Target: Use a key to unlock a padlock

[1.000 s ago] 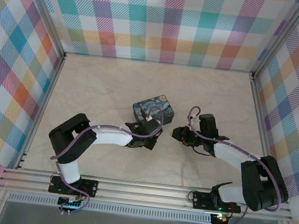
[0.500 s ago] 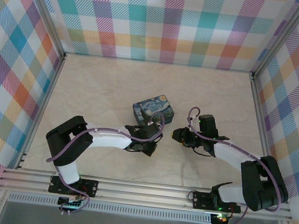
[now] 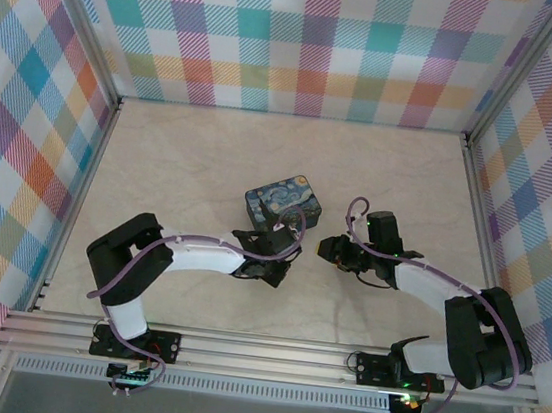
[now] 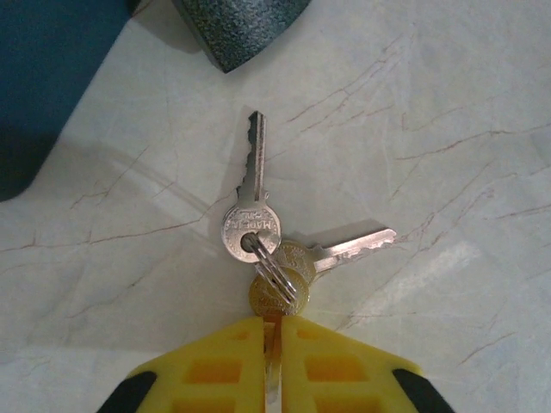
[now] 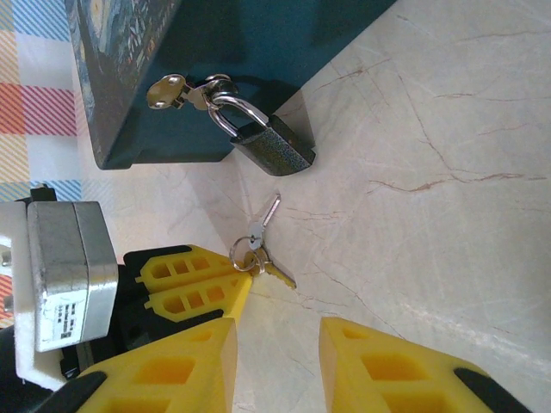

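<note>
My left claw (image 4: 272, 325) is pressed together on the bunch of keys (image 4: 280, 297). Its yellow fingers pinch a silvery strip, apparently a key blade, just below the ring. On the marble-look table (image 4: 448, 103) the key (image 4: 255, 185) lies flat with its blade pointing to 12 o'clock, straight at the dark padlock (image 5: 274, 148). The tip stops short of the body and does not touch it. A second key (image 4: 349, 248) fans out toward roughly 3 o'clock.

From the right wrist I see the padlock's silvery shackle (image 5: 225, 110) hooked through the brass hasp (image 5: 166, 91) of the blue painted tin (image 5: 284, 43). The lock body rests on the table at the tin's corner, and the keys lie near it at 6 o'clock. My right claw (image 5: 277, 357) has its fingers apart with nothing between them, at 6 o'clock of the keys.
</note>
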